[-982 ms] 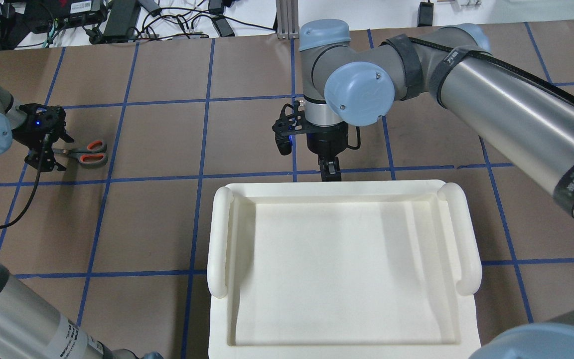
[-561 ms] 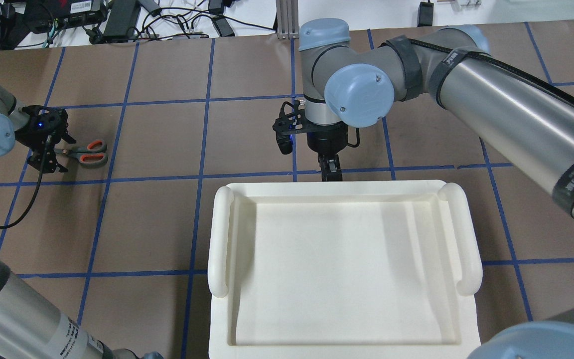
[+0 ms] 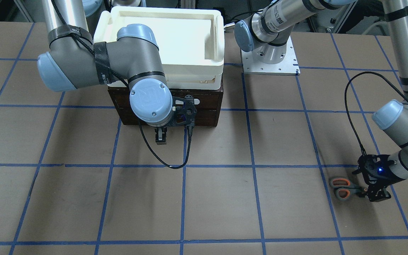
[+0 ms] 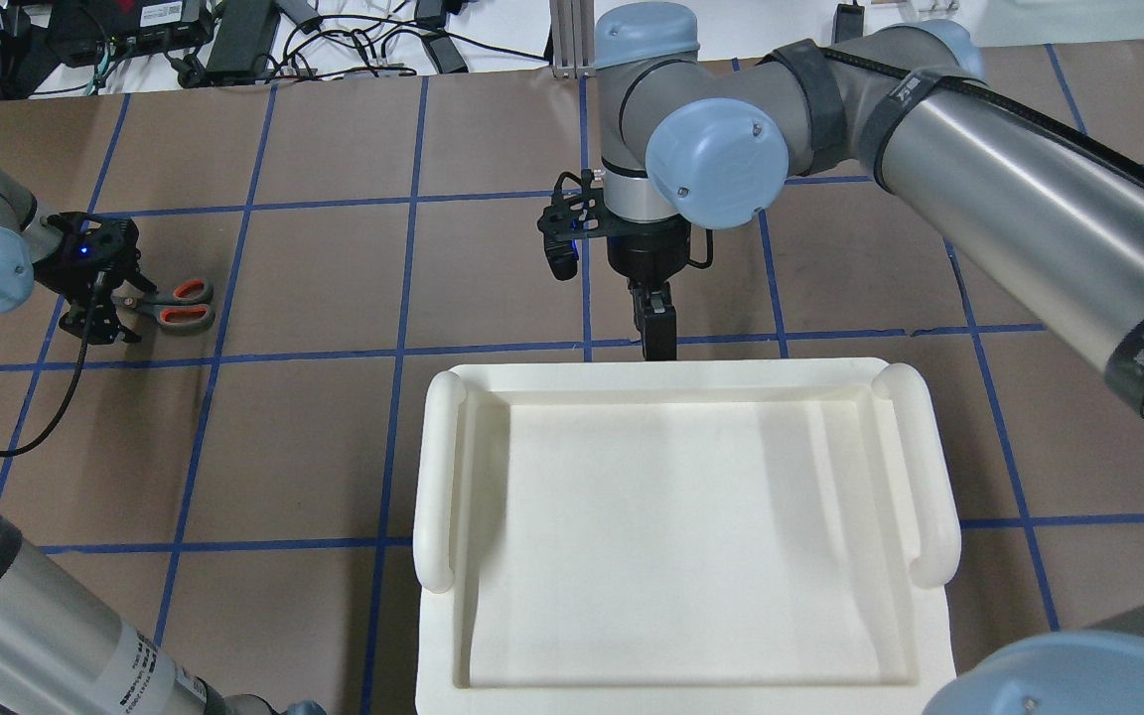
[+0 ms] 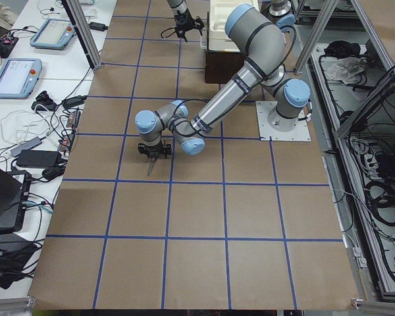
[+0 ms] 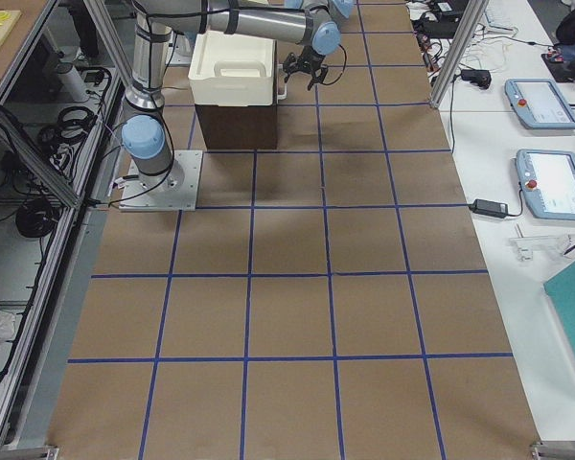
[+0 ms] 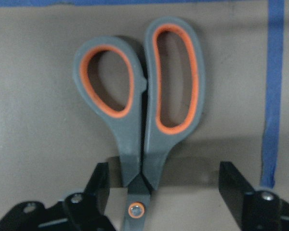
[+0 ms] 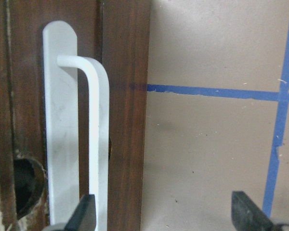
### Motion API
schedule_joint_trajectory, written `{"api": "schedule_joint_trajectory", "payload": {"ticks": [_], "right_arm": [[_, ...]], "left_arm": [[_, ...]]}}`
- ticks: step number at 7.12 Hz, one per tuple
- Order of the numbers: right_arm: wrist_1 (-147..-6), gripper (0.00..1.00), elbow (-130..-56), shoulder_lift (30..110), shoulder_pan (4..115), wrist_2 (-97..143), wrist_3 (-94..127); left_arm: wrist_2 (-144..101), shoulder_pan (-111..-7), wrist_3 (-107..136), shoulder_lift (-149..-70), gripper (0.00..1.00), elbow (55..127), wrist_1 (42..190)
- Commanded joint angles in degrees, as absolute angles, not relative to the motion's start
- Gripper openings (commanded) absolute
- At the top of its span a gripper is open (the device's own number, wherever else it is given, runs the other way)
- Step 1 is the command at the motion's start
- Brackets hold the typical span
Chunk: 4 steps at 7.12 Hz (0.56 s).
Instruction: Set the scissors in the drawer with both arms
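The scissors (image 4: 180,303) lie flat on the brown table at the far left, orange-lined loops pointing away from my left gripper (image 4: 105,313). In the left wrist view the scissors (image 7: 139,110) show their red pivot dot between two open fingers; the gripper (image 7: 166,192) straddles the pivot. The dark brown drawer (image 3: 207,102) is closed under the cream tray. My right gripper (image 3: 160,138) hangs open just in front of it. In the right wrist view the white bar handle (image 8: 94,120) sits by the left finger (image 8: 84,214) of the gripper (image 8: 164,216). The drawer's interior is hidden.
A cream-white plastic tray (image 4: 681,377) rests on top of the brown cabinet and hides it from above. Blue tape lines grid the table. A black cable (image 3: 349,106) loops from the left wrist. Cables and power bricks (image 4: 234,40) lie beyond the table's far edge.
The right arm's wrist has shifted a little away from the tray edge, its gripper still at the drawer front. The left gripper has settled slightly over the scissors' pivot. The scissors have not moved.
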State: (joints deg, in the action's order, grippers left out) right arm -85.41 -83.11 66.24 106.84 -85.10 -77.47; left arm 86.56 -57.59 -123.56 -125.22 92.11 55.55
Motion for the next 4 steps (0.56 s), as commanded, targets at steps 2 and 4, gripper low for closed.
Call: {"api": "schedule_joint_trajectory", "payload": {"ticks": [2,4], "right_arm": [[-77.3,1.00,-80.7,65.2,105.7,-84.9,-78.0],[-76.4,1.00,-80.6,62.7,105.6,-84.6,-78.7]], "left_arm": [[85.3,-57.7,-123.7,-125.6,0.78,92.1,55.5],[85.3,-57.7,-123.8,-125.7,0.65,92.1,55.5]]}}
